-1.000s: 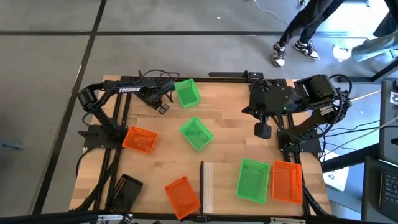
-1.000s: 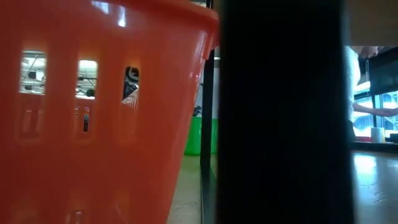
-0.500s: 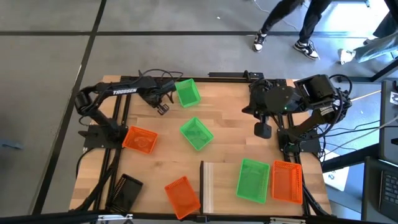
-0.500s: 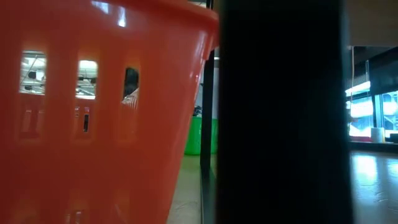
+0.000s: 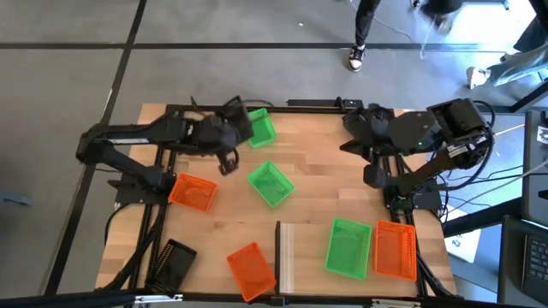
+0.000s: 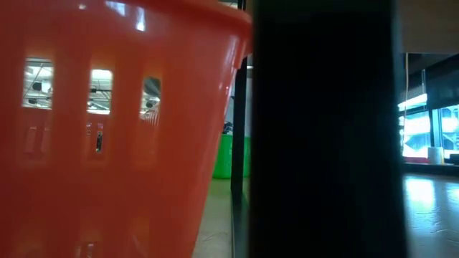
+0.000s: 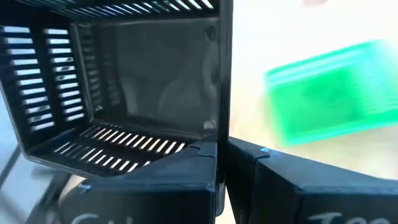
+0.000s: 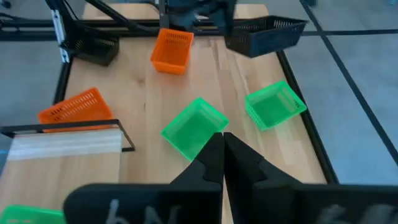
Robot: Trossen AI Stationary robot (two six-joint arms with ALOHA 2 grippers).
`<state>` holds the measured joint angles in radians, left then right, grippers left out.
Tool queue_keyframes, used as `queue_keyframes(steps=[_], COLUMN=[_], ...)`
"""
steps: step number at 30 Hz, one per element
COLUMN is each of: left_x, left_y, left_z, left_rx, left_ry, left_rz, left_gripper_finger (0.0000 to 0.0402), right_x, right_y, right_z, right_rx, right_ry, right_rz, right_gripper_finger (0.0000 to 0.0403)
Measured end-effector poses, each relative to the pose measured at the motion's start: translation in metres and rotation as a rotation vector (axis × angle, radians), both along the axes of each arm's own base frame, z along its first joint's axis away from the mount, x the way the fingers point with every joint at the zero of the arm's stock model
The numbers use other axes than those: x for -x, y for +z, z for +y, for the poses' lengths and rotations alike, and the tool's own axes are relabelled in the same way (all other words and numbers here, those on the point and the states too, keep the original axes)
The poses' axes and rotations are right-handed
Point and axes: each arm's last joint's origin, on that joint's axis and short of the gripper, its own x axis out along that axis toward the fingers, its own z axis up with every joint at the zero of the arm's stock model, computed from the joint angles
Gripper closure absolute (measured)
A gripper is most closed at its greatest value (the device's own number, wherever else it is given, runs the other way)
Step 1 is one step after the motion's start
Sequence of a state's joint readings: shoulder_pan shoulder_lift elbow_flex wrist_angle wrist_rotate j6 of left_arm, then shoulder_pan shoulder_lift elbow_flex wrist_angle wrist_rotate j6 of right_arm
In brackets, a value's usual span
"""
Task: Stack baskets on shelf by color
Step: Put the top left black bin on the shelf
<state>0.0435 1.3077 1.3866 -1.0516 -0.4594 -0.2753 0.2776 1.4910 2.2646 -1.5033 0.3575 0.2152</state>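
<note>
My left gripper (image 7: 222,152) is shut on a black mesh basket (image 7: 124,93), held up over the table's far left part; the right wrist view shows this basket (image 8: 264,34) in the air. Beside it, a green basket (image 5: 259,127) stands on its bottom near the far edge. A second green basket (image 5: 271,183) sits mid-table. One green basket (image 5: 348,248) and one orange basket (image 5: 396,250) stand on the pale shelf (image 5: 300,257). My right gripper (image 8: 221,149) is shut and hovers by the right edge, touching nothing. My left gripper pinches one side wall of the black basket at its rim (image 7: 224,118), with one finger inside the basket and one outside. The basket is lifted clear of the table and hangs tipped, so that its open side faces the wrist camera.
An orange basket (image 5: 192,191) lies at the left edge and another orange basket (image 5: 251,265) at the near edge, filling the low view (image 6: 107,129). A second black basket (image 5: 174,261) sits in the near left corner. Bare wood lies mid-right. A person walks beyond the far edge.
My left arm has risen and swung toward the table's middle, beside the far green basket. My right gripper has drawn back a little toward the right edge. The person behind the table has walked on.
</note>
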Motion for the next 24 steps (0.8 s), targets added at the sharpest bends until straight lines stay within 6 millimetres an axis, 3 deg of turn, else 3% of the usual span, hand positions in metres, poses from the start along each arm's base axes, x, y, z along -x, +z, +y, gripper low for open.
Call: queue_keyframes(steps=[5, 8, 15, 19, 24], left_x=[-0.007, -0.013, -0.038, -0.064, -0.094], left_y=[0.028, 0.034, 0.041, 0.046, 0.059], left_z=[-0.053, -0.083, -0.144, -0.167, -0.183], left_rx=[-0.055, -0.032, 0.056, 0.059, 0.078], left_ry=[-0.273, -0.394, -0.504, -0.531, -0.53], left_rz=[-0.105, -0.171, -0.307, -0.329, -0.351], left_gripper_finger=[0.0401, 0.0401, 0.0401, 0.0401, 0.0401], right_x=[0.004, 0.005, 0.017, 0.033, 0.047], right_y=[0.001, 0.001, 0.003, 0.008, 0.011], right_z=[0.001, 0.001, 0.003, 0.006, 0.014], right_rx=[-0.006, -0.002, -0.011, -0.003, -0.015], right_ry=[-0.012, -0.008, 0.005, 0.018, 0.088], right_rz=[-0.009, -0.007, 0.002, -0.035, -0.062], right_gripper_finger=[0.04, 0.04, 0.04, 0.0401, 0.0401])
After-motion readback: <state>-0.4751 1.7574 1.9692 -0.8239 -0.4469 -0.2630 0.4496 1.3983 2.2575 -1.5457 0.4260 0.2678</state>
